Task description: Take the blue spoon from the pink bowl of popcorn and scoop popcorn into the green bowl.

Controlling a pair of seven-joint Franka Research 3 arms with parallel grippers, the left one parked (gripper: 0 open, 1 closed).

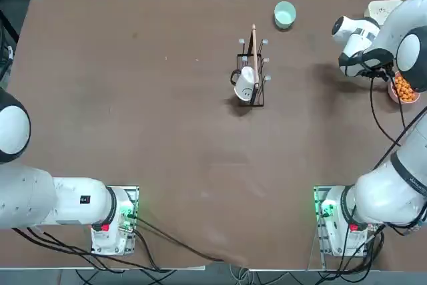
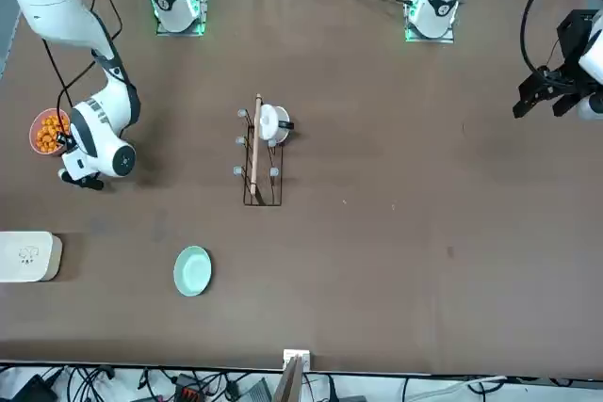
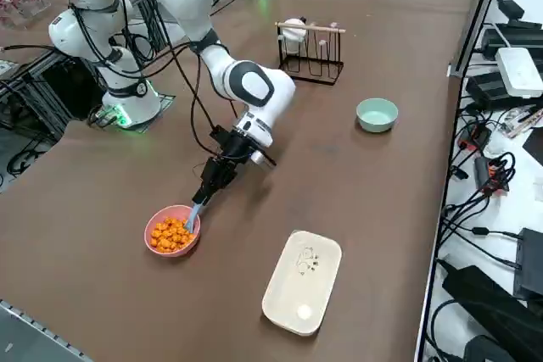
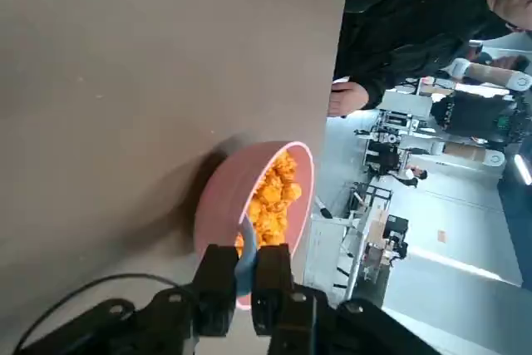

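Note:
The pink bowl [image 3: 151, 228] stands near the table's right edge, filled with orange popcorn [image 3: 170, 235]. The blue spoon [image 3: 193, 216] leans over the bowl's rim with its tip among the pieces. My right gripper [image 3: 206, 195] is tilted down at the bowl's side and is shut on the spoon's handle. In the right wrist view the blue spoon [image 4: 245, 259] sits pinched between the two fingers, right against the pink bowl [image 4: 224, 197]. The green bowl [image 1: 285, 14] stands apart at the far side of the table and holds nothing.
A black wire rack [image 1: 251, 75] with a white cup and a wooden bar stands mid-table. A cream rounded-square box [image 3: 302, 281] lies near the pink bowl, by the table's edge. A person's hand [image 4: 347, 99] shows beyond the table.

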